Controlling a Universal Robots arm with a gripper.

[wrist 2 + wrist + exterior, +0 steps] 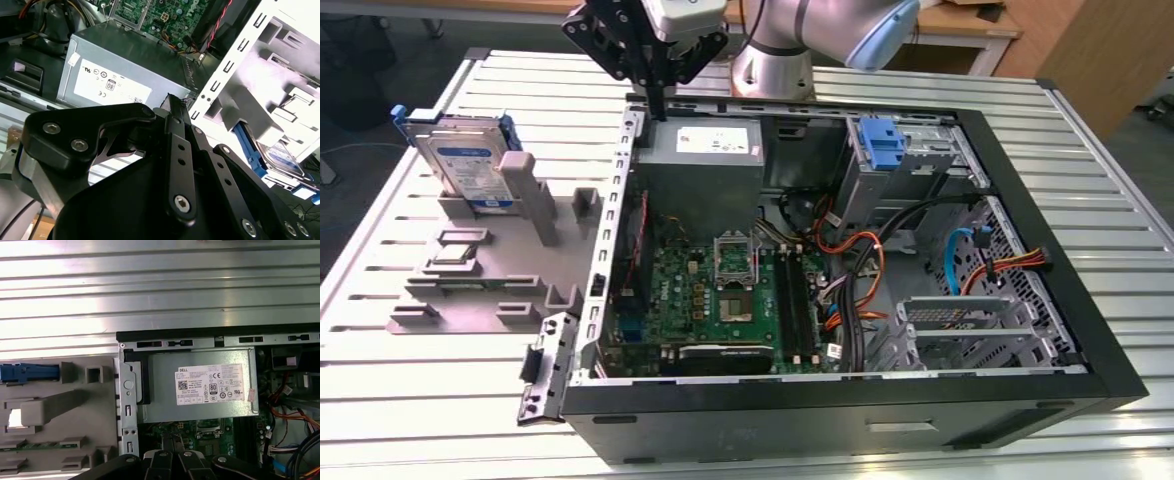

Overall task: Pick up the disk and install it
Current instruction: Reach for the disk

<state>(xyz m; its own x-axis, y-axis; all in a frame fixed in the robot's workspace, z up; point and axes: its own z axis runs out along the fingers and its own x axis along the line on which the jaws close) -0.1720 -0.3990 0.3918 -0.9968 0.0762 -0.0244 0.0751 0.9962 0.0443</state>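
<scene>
One arm hangs, jaws closed, over power supply.

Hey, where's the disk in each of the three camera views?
Exterior view: the disk stands upright in the grey holder, on the exterior view's left.
Second wrist view: the disk shows past the case wall.
First wrist view: the disk's blue edge, in the holder.
Shared landmark: the power supply.

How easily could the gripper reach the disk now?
Probably yes: the disk stands upright in a grey holder outside the case, its top uncovered; the gripper hangs above the case's edge.
</scene>
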